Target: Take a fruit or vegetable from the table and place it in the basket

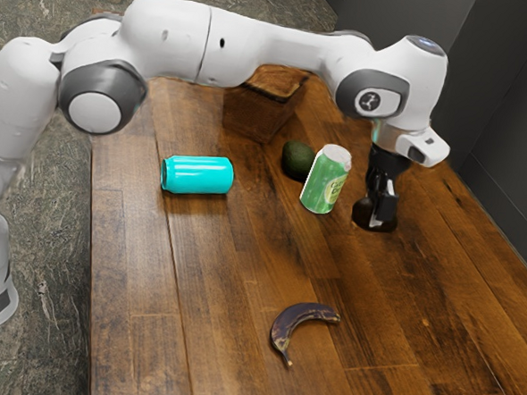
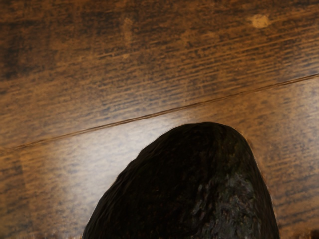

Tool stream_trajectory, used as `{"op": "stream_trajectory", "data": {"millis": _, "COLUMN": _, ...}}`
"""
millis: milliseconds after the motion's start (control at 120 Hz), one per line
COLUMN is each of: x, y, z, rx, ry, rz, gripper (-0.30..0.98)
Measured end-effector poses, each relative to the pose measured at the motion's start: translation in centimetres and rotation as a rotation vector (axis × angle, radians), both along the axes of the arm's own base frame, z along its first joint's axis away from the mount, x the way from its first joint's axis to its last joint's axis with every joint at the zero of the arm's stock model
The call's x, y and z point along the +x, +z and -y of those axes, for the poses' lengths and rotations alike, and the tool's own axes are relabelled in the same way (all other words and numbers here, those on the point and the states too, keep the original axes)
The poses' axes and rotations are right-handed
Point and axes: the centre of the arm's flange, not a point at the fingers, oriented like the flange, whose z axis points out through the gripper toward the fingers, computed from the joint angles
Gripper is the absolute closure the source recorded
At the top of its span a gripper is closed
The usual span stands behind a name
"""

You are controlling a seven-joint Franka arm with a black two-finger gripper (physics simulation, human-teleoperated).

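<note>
The black gripper [image 1: 381, 209] is low at the table, right over a dark avocado [image 1: 362, 213] and overlapping it in the exterior view. Whether it grips the avocado cannot be told. In the wrist view the avocado [image 2: 184, 189] is large at the lower edge, with wood grain beyond it. A second dark green avocado [image 1: 296, 161] lies behind the green can. The dark, curved banana [image 1: 301, 321] lies nearer the exterior camera. A brown square basket [image 1: 250, 117] stands toward the back, partly behind the arm.
A green can [image 1: 323, 183] stands upright between the second avocado and the gripper. A turquoise can [image 1: 199, 175] lies on its side, toward the exterior view's left. The wooden table [image 1: 213, 293] has its edge along that side.
</note>
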Motion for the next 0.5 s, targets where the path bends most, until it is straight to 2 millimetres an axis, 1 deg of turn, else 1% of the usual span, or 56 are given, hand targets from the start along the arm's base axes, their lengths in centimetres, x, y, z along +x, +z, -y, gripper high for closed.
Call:
{"op": "stream_trajectory", "data": {"millis": 50, "x": -0.8, "y": 3.9, "z": -2.0, "rx": 0.002, "ry": 0.026, "rz": 0.045, "gripper": 0.52}}
{"op": "stream_trajectory", "data": {"millis": 117, "x": -1.7, "y": 8.5, "z": -4.6, "rx": 0.015, "ry": 0.061, "rz": 0.093, "gripper": 0.52}}
{"op": "stream_trajectory", "data": {"millis": 167, "x": -2.8, "y": 12.3, "z": -6.6, "rx": 0.028, "ry": 0.089, "rz": 0.132, "gripper": 0.52}}
{"op": "stream_trajectory", "data": {"millis": 200, "x": -3.4, "y": 14.1, "z": -8.0, "rx": 0.039, "ry": 0.110, "rz": 0.146, "gripper": 0.51}}
{"op": "stream_trajectory", "data": {"millis": 217, "x": -3.7, "y": 14.7, "z": -9.1, "rx": 0.048, "ry": 0.128, "rz": 0.149, "gripper": 0.51}}
{"op": "stream_trajectory", "data": {"millis": 267, "x": -4.3, "y": 15.9, "z": -12.7, "rx": 0.075, "ry": 0.190, "rz": 0.149, "gripper": 0.51}}
{"op": "stream_trajectory", "data": {"millis": 300, "x": -4.9, "y": 16.6, "z": -15.5, "rx": 0.094, "ry": 0.240, "rz": 0.150, "gripper": 0.51}}
{"op": "stream_trajectory", "data": {"millis": 367, "x": -6.1, "y": 17.7, "z": -20.6, "rx": 0.125, "ry": 0.334, "rz": 0.145, "gripper": 0.52}}
{"op": "stream_trajectory", "data": {"millis": 400, "x": -6.7, "y": 17.9, "z": -23.0, "rx": 0.136, "ry": 0.377, "rz": 0.141, "gripper": 0.51}}
{"op": "stream_trajectory", "data": {"millis": 500, "x": -9.1, "y": 18.0, "z": -32.0, "rx": 0.147, "ry": 0.528, "rz": 0.119, "gripper": 0.52}}
